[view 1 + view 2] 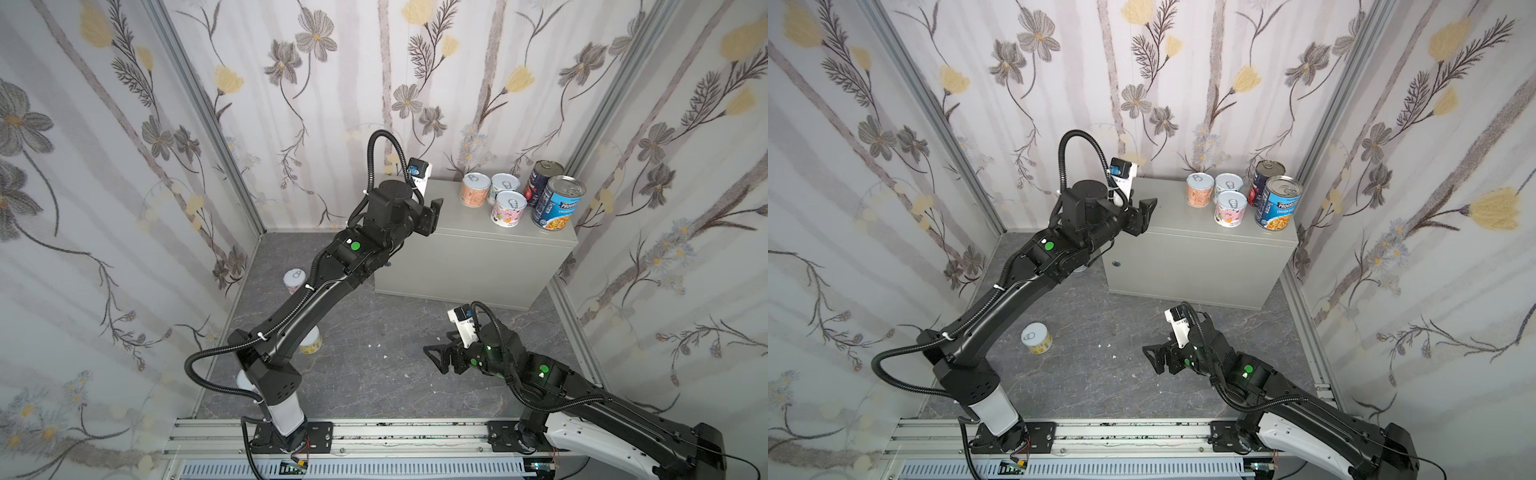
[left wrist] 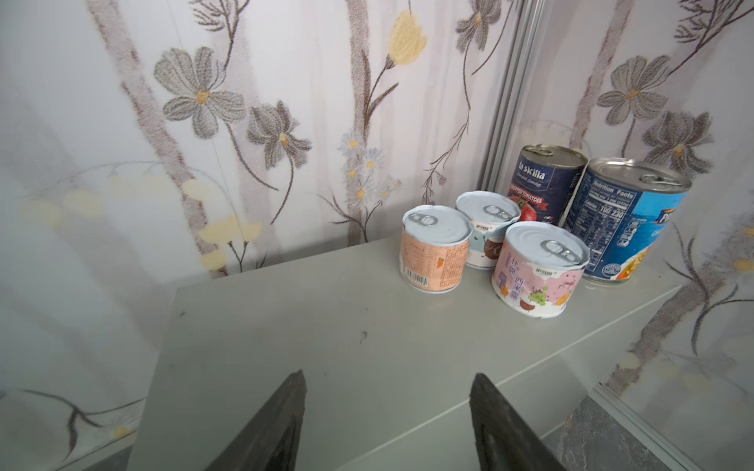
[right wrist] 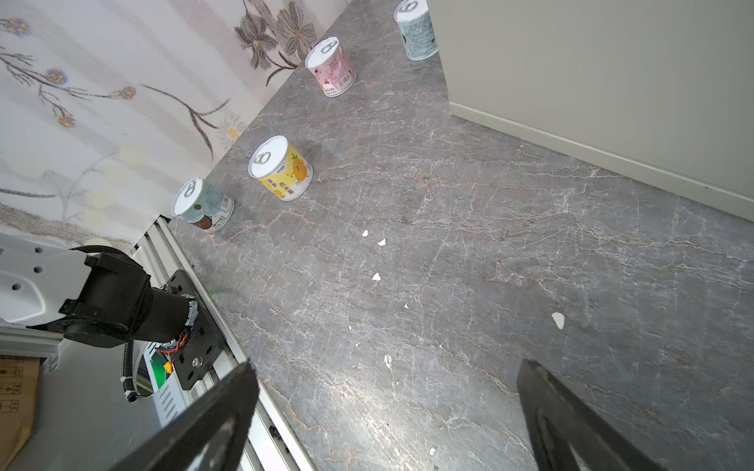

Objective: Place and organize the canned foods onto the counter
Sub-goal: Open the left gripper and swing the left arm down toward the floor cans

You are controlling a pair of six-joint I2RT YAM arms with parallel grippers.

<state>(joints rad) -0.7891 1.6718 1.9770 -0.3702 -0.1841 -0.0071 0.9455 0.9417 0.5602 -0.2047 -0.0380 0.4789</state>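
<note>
One light-grey counter bears five cans at its right end. Two empty grippers: left gripper over the counter's bare end, jaws partly apart; right gripper gaping wide above the floor. Two tall cans: blue "Progresso" can, navy "la skilla Chopped Tomatoes" can. Three short beside them: orange can, white-teal can, pink can. Four short on the floor: pale-green can, rose can, yellow can, teal can.

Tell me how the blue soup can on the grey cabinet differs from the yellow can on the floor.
Height: the blue soup can is tall, the yellow can short. Place: the blue soup can stands on the counter; the yellow can sits on the floor. Label: the blue soup can's is blue, the yellow can's yellow with a cartoon figure. Both stand upright with pull-tab lids.
</note>
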